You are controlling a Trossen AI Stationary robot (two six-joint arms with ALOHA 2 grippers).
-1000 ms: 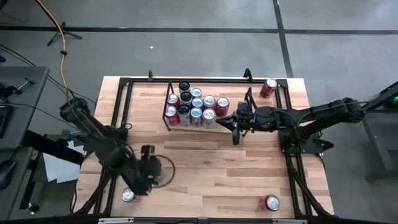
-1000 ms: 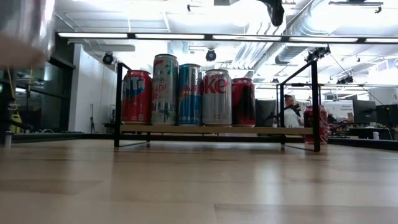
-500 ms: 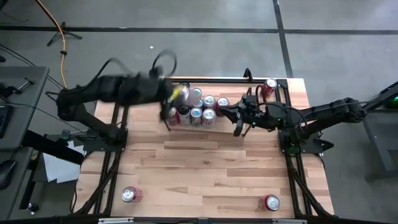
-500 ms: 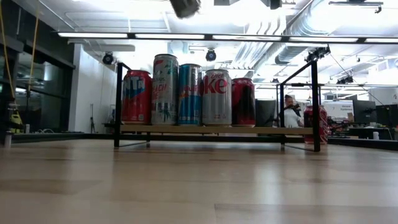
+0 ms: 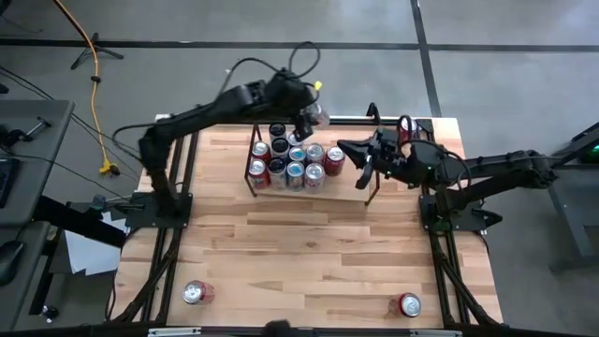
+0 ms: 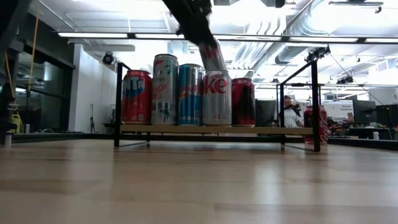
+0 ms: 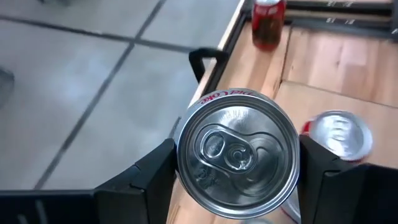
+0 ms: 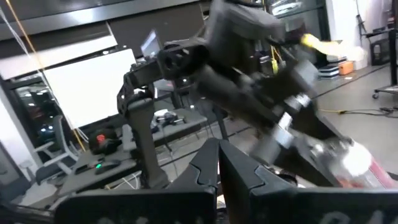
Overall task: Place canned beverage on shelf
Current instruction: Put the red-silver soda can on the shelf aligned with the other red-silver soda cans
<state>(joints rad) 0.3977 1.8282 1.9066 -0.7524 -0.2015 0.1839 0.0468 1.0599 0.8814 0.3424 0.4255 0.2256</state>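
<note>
The shelf (image 5: 251, 174), a low black rod rack, stands at the table's far middle with several upright cans (image 5: 296, 161) on it; the low view shows them in a row (image 6: 186, 90). My left gripper (image 5: 309, 112) hangs over the shelf's far middle part, shut on a silver can (image 7: 237, 152). The can shows tilted above the row (image 6: 212, 56). My right gripper (image 8: 219, 158) is shut and empty, in the air just right of the shelf (image 5: 346, 147), pointing toward the left arm. My left gripper pinches the silver can between its two fingers (image 7: 152, 177), one on each side of its wall just below the top rim (image 7: 186, 180). The fingers slant down from the table's left. The can is tilted, its top toward the wrist, lifted clear above the shelved cans.
A red can (image 5: 405, 129) stands at the far right corner, outside the shelf. Two more cans stand near the front edge, one at the left (image 5: 194, 293) and one at the right (image 5: 409, 304). A black rail frame (image 5: 187, 126) edges the wooden table.
My left gripper has swung fast from the table's near left, up and across to the far edge over the shelf, turning as it went and carrying the silver can. My right gripper has risen a little toward the far side and tipped upward, still shut.
</note>
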